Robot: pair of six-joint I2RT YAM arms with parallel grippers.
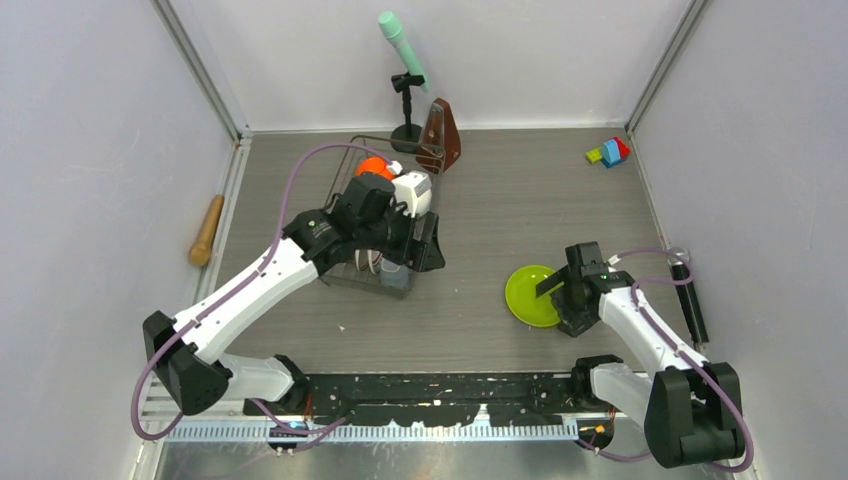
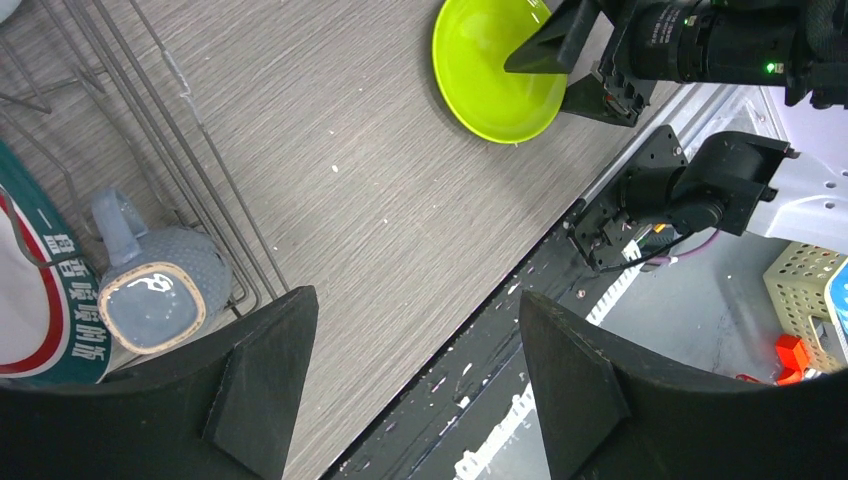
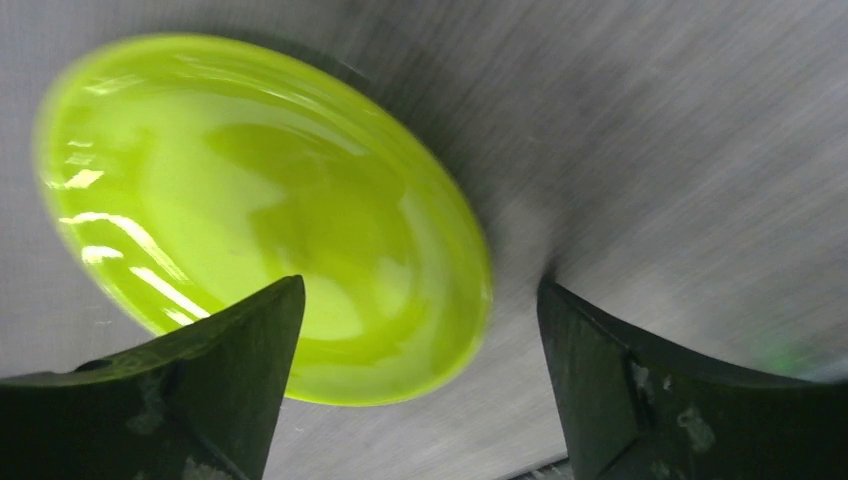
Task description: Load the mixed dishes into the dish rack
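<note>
The dish rack point(image 1: 338, 190) stands at the back left and holds an orange bowl point(image 1: 374, 167), a white dish point(image 1: 412, 190), a white plate with red-green marks point(image 2: 40, 290) and a blue-grey mug point(image 2: 150, 295). My left gripper point(image 1: 420, 255) is open and empty, just outside the rack's wires point(image 2: 190, 170) over bare table; it also shows in the left wrist view point(image 2: 415, 330). The lime-green plate point(image 1: 530, 297) lies flat on the table at the right. My right gripper point(image 3: 420, 300) is open, low at the plate's point(image 3: 260, 210) near edge, one finger over the plate and the other outside it.
A brown metronome point(image 1: 440, 137) and a microphone stand point(image 1: 406, 90) sit behind the rack. Toy blocks point(image 1: 608, 152) lie at the back right. A wooden pestle point(image 1: 207, 230) lies by the left wall, and a black tool point(image 1: 690, 300) by the right wall.
</note>
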